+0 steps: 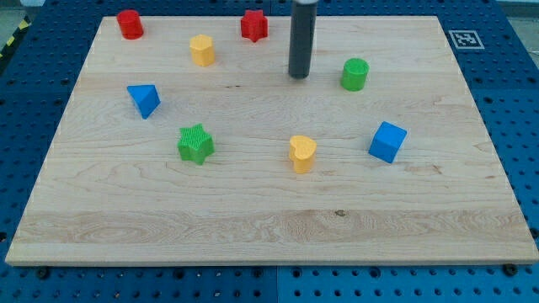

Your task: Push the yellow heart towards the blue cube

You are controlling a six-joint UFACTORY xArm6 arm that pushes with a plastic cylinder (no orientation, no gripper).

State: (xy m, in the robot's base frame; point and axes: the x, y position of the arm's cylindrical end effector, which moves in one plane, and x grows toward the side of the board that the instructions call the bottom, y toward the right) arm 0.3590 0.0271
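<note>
The yellow heart (302, 153) lies on the wooden board a little right of the middle. The blue cube (387, 141) sits to its right, about a hundred pixels away and slightly higher in the view. My tip (299, 77) is the lower end of the dark rod that comes down from the view's top. It stands well above the yellow heart in the view, almost straight over it, and touches no block.
A green cylinder (355, 74) is right of my tip. A red star (254, 25), a yellow block (202, 50) and a red cylinder (130, 24) lie along the top. A blue triangular block (145, 100) and a green star (195, 144) lie at the left.
</note>
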